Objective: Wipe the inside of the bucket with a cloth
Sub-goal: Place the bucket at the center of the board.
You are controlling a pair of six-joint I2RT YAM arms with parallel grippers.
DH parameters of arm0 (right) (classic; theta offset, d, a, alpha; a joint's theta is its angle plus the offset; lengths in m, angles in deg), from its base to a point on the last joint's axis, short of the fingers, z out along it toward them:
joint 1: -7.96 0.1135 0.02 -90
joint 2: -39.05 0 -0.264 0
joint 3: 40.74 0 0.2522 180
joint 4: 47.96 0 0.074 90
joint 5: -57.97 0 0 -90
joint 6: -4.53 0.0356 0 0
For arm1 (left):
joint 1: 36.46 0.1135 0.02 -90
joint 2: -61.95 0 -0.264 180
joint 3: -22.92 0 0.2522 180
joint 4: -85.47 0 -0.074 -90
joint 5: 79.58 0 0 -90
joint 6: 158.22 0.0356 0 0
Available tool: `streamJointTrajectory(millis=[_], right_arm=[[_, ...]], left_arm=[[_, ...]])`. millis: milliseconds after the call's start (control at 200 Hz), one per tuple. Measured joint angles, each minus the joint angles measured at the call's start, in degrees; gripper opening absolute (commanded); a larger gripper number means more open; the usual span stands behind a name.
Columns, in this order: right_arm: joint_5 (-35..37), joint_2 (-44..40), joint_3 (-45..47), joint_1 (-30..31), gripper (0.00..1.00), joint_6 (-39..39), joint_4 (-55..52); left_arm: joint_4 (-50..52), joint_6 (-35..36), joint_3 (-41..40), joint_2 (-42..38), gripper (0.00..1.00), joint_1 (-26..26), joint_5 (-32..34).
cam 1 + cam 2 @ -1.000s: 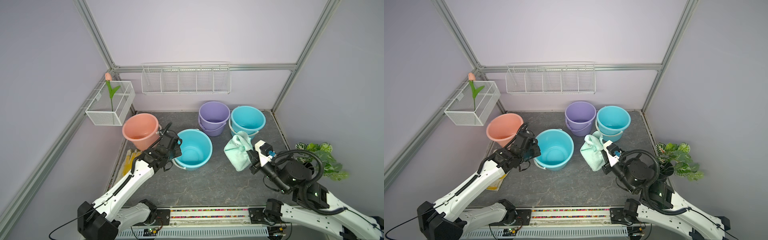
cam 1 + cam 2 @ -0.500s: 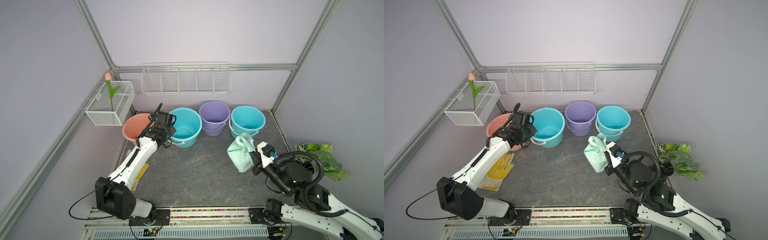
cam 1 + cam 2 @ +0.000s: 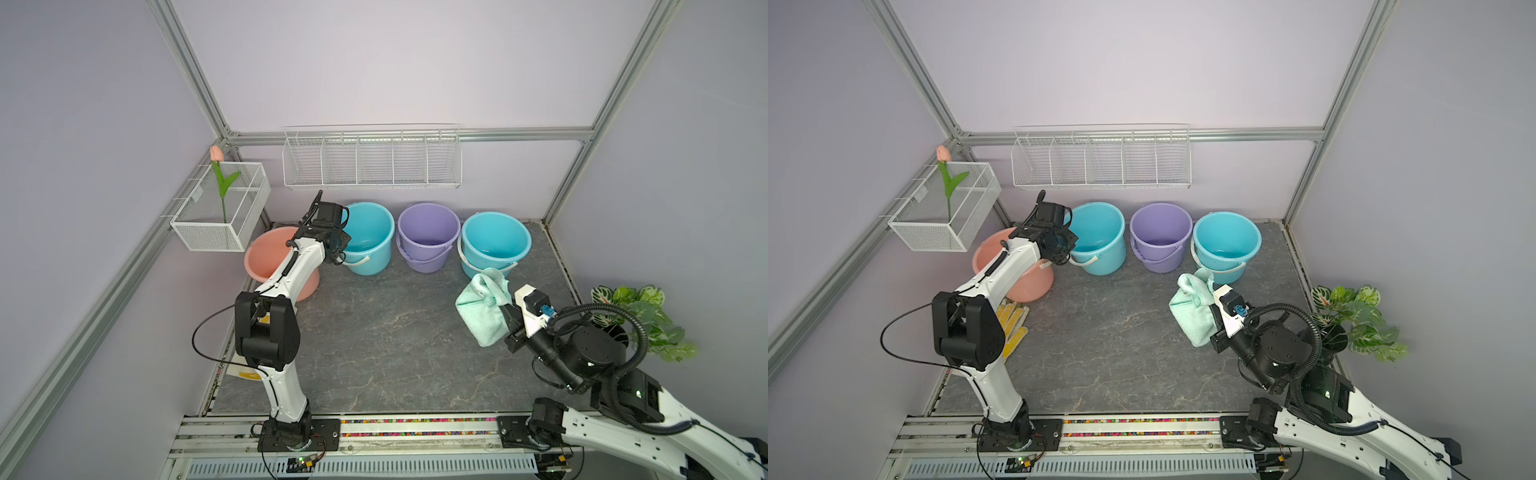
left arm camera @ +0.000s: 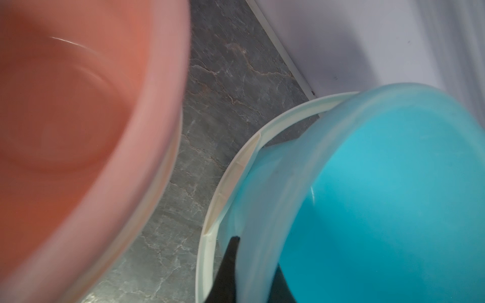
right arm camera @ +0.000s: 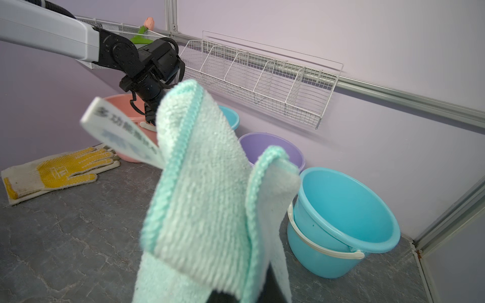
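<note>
A turquoise bucket (image 3: 371, 238) (image 3: 1100, 239) with a white handle is in the back row, between a pink and a purple one. My left gripper (image 3: 340, 248) (image 3: 1065, 249) is shut on its near-left rim. In the left wrist view one black finger is outside the wall and one inside (image 4: 256, 265), and the bucket (image 4: 380, 196) is blurred. My right gripper (image 3: 506, 320) (image 3: 1214, 322) is shut on the pale mint cloth (image 3: 482, 309) (image 3: 1196, 313), held above the floor at the right. The cloth (image 5: 210, 199) covers most of the fingers in the right wrist view.
A pink bucket (image 3: 268, 259) stands beside the left arm. A purple bucket (image 3: 428, 237) and two stacked turquoise buckets (image 3: 495, 245) line the back wall. A yellow-dotted glove (image 3: 1013, 322) lies at the left edge, a plant (image 3: 640, 318) at the right, and wire baskets (image 3: 372, 160) hang above.
My left arm has carried the turquoise bucket from the middle of the floor back to the row by the wall. The right gripper with the cloth has drifted slightly right.
</note>
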Motion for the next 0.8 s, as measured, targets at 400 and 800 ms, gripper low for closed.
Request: streamJointTrajectory(millis=[400,800], right_arm=[[0.0,-0.4,0.0,0.0,0.07,1.1,-0.8],[0.0,-0.8,-0.1,0.0,0.07,1.9,-2.4]], left_arm=[[4.7,-0.2,8.7,7.5,0.1,0.8,-1.2],[6.7,0.3,10.2,7.5,0.33,1.4,0.9]])
